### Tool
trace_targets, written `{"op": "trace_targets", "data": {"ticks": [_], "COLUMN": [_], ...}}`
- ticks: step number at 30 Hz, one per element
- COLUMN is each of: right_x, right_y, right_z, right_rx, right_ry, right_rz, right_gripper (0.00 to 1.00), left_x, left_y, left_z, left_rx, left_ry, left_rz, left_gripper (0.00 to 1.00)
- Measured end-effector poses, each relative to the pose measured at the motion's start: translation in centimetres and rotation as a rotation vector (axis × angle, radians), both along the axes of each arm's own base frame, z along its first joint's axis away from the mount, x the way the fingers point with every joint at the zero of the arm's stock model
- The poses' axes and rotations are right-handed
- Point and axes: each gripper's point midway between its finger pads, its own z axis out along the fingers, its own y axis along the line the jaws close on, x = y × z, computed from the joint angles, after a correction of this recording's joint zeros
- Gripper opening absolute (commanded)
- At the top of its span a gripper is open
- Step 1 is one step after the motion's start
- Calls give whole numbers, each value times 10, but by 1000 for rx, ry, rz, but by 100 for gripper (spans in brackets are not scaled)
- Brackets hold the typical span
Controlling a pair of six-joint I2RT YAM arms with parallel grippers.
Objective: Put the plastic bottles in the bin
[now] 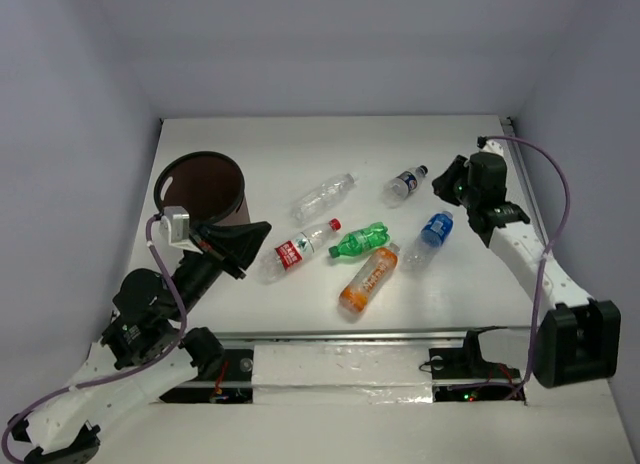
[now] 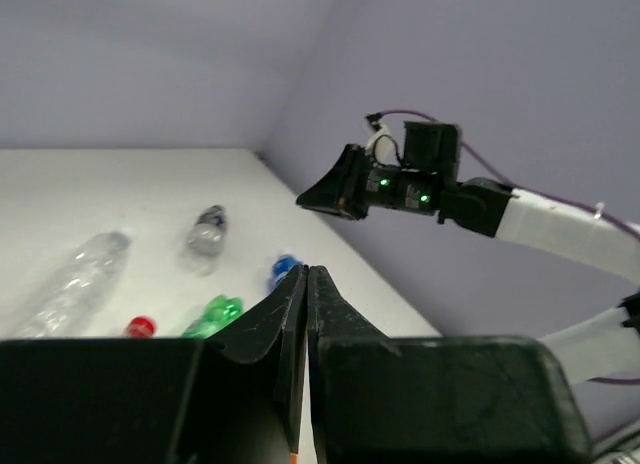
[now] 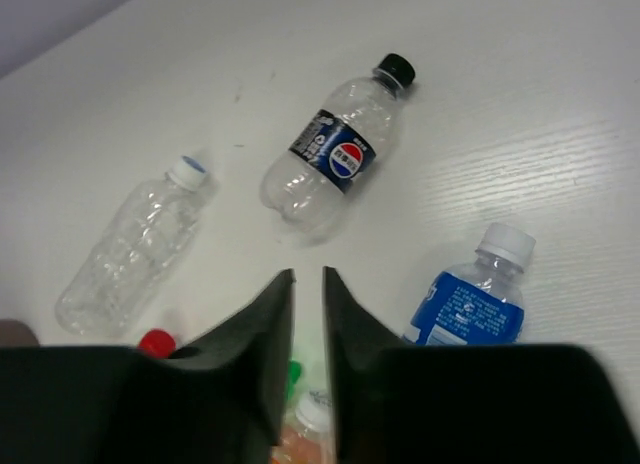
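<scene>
Top view, bottles [image 1: 358, 241]: all six lie on the table [image 1: 300, 144], right of the bin [image 1: 200, 155]; none is inside yet.
Left wrist view, left claw [image 2: 305, 274]: closed, holding nothing, near the bin.
Right wrist view, right claw [image 3: 308, 276]: almost closed, empty, above the black-capped bottle [image 3: 335, 159], probably its first choice.

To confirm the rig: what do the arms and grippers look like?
The left arm and right arm: white shells, black joints, a purple cable along each. The left gripper and right gripper: black, wedge-shaped. Green lights on the right wrist.
</scene>
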Motion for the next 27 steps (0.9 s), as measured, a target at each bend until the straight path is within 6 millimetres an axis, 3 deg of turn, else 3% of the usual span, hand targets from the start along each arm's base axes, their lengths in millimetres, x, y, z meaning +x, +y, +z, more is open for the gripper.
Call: {"op": "trace_targets", "data": {"ticks": [2,3,4,7,12,20,22,24,27], "right_x": [10,15,20,29,45,82,91,100,113], "right_y": [0,0,0,1,6,17,20,22,25], "right_z": [-17,-25,-34,-56,-77,-100,-107,-113,-122], "right_rx": [-11,-16,-24,-23,8,93,120,137,156], "right_ry": [50,71,95,156,212,246,257,265,279], "right_rz": [-9,-12,-12,-18,-33,-71,-87,-98,-110], "right_gripper": [75,80,83,85,84,85,92,98,95], "left_x": [6,9,13,20,23,21,21,21,21], "left_y": [5,6,8,11,16,20,20,20,21], "left_z": [-12,-20,-30,-53,-76,-75,-75,-75,-75], "left_rx": [48,77,108,174,231,237,239,242,245], "left_ry": [24,43,64,106,141,125,123,121,118], "left_rz": [44,63,84,124,151,161,160,160,161], "left_gripper": [0,0,7,17,22,43,46,47,47]}}
